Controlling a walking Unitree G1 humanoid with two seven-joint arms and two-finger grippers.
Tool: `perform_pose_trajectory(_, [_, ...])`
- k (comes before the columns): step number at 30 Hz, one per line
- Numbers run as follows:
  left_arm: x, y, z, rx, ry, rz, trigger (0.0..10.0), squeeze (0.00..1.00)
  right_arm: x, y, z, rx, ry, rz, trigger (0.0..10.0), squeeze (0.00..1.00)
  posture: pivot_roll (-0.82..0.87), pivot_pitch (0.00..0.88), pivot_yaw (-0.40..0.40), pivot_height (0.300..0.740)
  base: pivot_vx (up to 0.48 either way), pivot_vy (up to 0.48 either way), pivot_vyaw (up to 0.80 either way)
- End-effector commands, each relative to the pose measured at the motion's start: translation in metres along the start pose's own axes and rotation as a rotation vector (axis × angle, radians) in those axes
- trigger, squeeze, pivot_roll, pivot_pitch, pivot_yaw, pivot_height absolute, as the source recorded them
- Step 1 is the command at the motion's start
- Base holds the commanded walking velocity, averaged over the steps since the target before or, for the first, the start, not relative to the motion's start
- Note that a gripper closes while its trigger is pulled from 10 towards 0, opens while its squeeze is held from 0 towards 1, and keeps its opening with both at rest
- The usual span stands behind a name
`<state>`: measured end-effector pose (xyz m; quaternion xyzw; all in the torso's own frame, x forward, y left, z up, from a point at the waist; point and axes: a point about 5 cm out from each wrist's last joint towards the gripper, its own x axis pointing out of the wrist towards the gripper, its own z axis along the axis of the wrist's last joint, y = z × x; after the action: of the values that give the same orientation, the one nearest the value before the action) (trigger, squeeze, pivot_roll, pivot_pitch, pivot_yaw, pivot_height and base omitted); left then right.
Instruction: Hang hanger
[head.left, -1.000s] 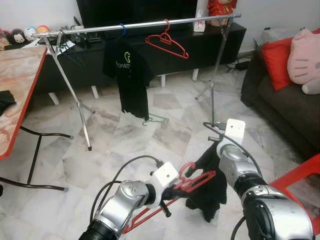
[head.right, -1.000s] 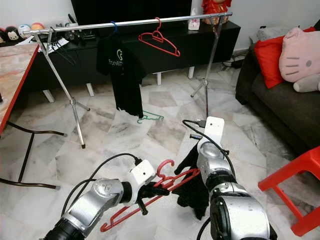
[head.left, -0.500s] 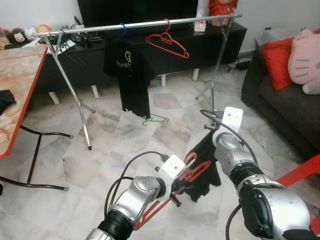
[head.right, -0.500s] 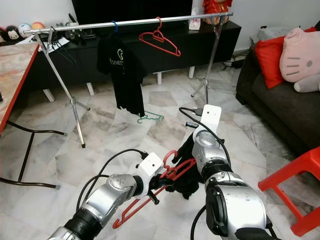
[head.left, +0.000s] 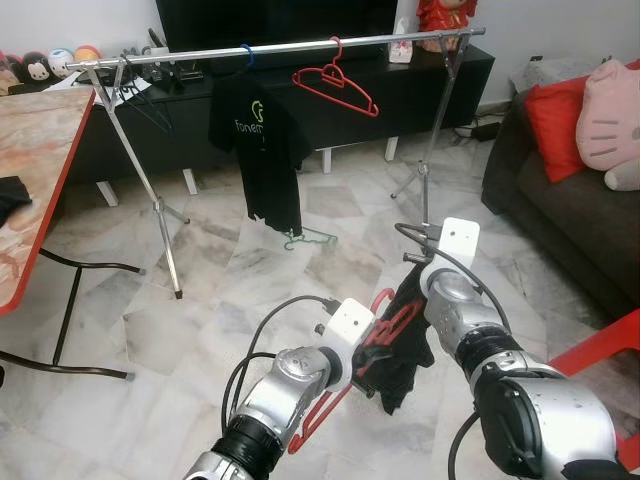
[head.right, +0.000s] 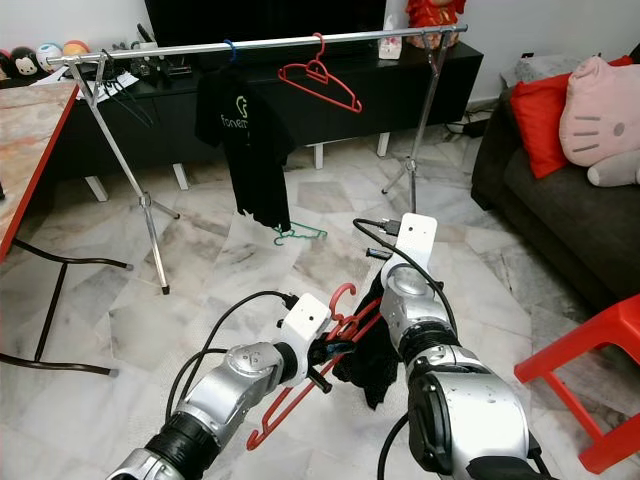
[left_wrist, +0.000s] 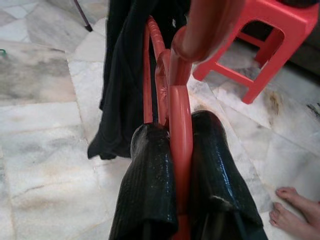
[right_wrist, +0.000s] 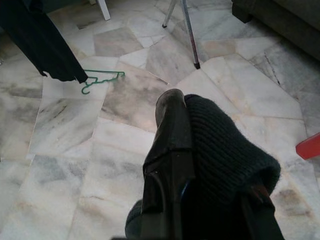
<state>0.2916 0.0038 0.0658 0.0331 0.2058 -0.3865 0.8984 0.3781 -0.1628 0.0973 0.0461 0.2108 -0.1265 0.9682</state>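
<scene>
Left wrist view shows your left gripper (left_wrist: 181, 145) clamped on the glossy red plastic hanger (left_wrist: 179, 107); the limp black garment (head.left: 398, 340) drapes behind it, low above the marble floor (head.left: 200, 300) — your right gripper (right_wrist: 200, 145) pinches its ribbed knit; the steel rail (head.left: 270, 48) stands well beyond.

Left gripper (left_wrist: 175, 150): at 6 o'clock, fingers clamped on something thin.
Right gripper (right_wrist: 210, 145): at 5 o'clock, fingers pinching knit fabric.
Arms: both raised forward.
</scene>
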Motion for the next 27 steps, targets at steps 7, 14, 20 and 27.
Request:
perform_pose_trajectory(7, [0.003, 0.003, 0.014, -0.035, -0.089, 0.050, 10.0, 0.00, -0.001, 0.002, -0.005, 0.003, 0.002, 0.005, 10.0, 0.00, -0.02, 0.000, -0.049, 0.740, 0.000, 0.000, 0.00])
perform_pose_trajectory(14, [0.007, -0.005, 0.014, -0.042, -0.081, 0.010, 10.0, 0.00, -0.002, 0.005, -0.006, 0.010, 0.006, 0.013, 10.0, 0.00, -0.02, 0.000, -0.048, 0.740, 0.000, 0.000, 0.00])
perform_pose_trajectory(20, [0.009, -0.010, 0.003, -0.036, -0.013, -0.014, 10.0, 0.00, -0.002, 0.010, 0.000, 0.035, -0.008, 0.023, 10.0, 0.00, -0.03, 0.000, -0.048, 0.740, 0.000, 0.000, 0.00])
perform_pose_trajectory(27, [0.012, -0.003, 0.001, -0.032, 0.013, 0.061, 10.0, 0.00, -0.004, 0.019, 0.002, 0.051, -0.022, 0.033, 10.0, 0.00, -0.03, 0.000, -0.049, 0.740, 0.000, 0.000, 0.00])
